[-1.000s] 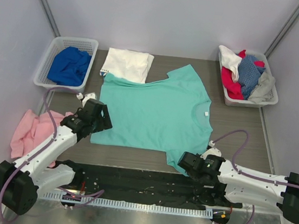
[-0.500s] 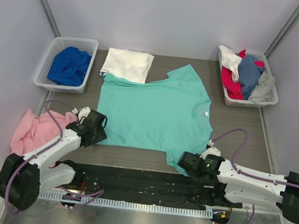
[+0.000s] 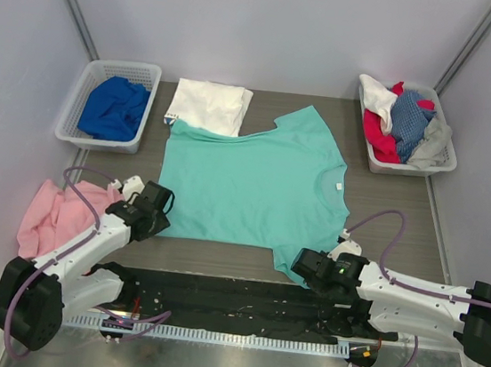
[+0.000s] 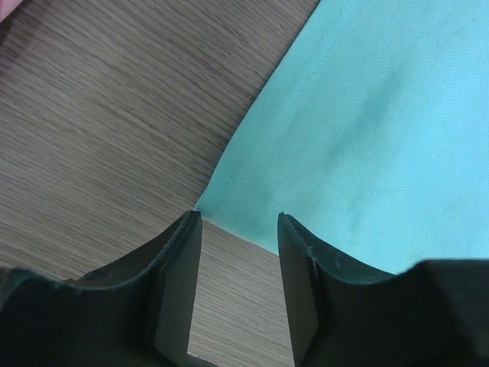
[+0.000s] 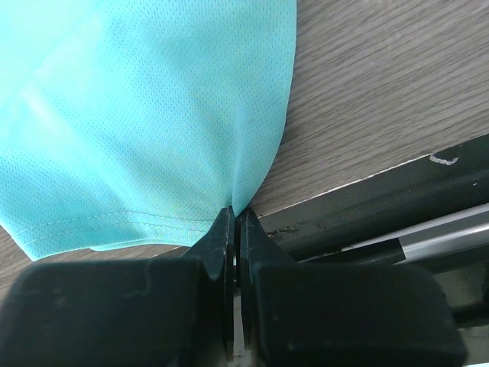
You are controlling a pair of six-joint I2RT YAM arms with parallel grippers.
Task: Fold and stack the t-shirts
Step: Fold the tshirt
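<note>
The green tee (image 3: 255, 180) lies spread flat in the middle of the table (image 3: 386, 210), collar toward the right. Its far left corner touches the near edge of the folded white tee (image 3: 208, 106).

The left gripper (image 3: 163, 213) is low at the tee's near left corner. In the left wrist view its fingers (image 4: 177, 275) stand spread, with bare wood showing in the gap. The tip of the cloth corner sits between the fingertips, close to the left one (whether it touches that finger is hard to say). Nothing is pinched there.

The right gripper (image 3: 298, 265) is at the tee's near right corner, by the table's front edge. In the right wrist view its fingers (image 5: 218, 252) are pressed together, pinching the tee's edge, and the cloth fans out from the pinch.

A blue tee (image 3: 112, 106) lies crumpled in the left basket (image 3: 83, 83) at the far left. The right basket (image 3: 450, 159) at the far right holds a heap of tees, red (image 3: 379, 133), grey (image 3: 411, 114) and white among them. A pink cloth (image 3: 49, 213) lies bunched at the table's left edge, beside the left arm.
</note>
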